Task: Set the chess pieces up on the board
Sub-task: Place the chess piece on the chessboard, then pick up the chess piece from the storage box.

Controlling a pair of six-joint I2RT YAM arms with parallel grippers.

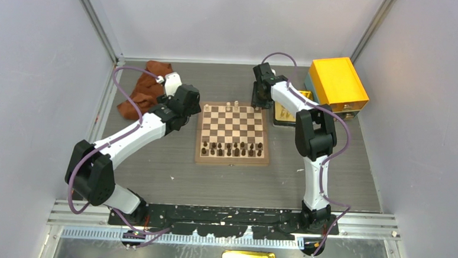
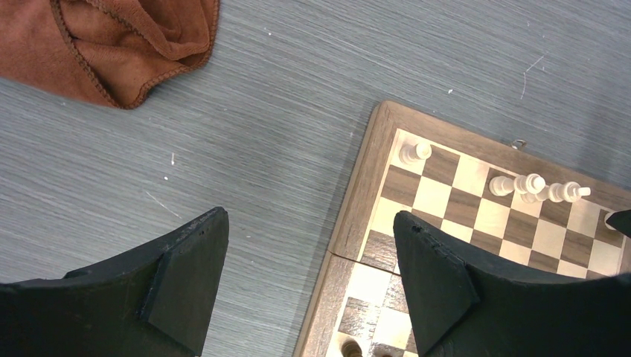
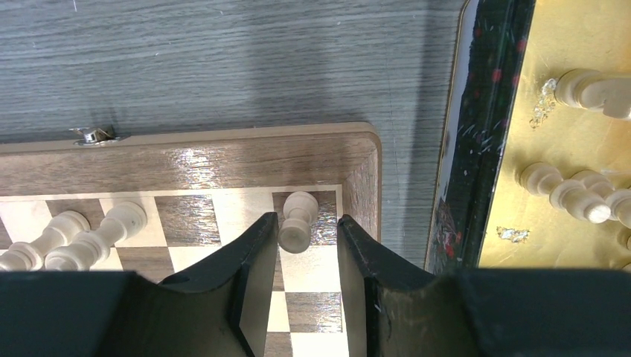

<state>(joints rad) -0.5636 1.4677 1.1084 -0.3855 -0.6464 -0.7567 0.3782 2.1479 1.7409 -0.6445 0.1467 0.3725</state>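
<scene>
Looking down from the top camera, I see the board (image 1: 234,129) lying mid-bench with dark chessmen (image 1: 231,147) filling its two near rows. My left end effector (image 1: 192,108) hangs by the board's far left corner, near a brown cloth (image 1: 147,89). My right end effector (image 1: 262,98) sits at the far right corner, beside a golden tray (image 1: 285,115) and an orange-yellow box (image 1: 338,81).

From the left wrist, my fingers (image 2: 186,275) stand wide apart with nothing between them. A few of the chess pieces (image 2: 521,184) stand on the board's far row.

From the right wrist, my fingers (image 3: 257,245) are narrow, flanking one cream piece (image 3: 298,222) upright on the corner square. There is a gap on its right. The left pad may just touch it; I cannot tell. More cream pieces (image 3: 573,195) lie in the tray.
</scene>
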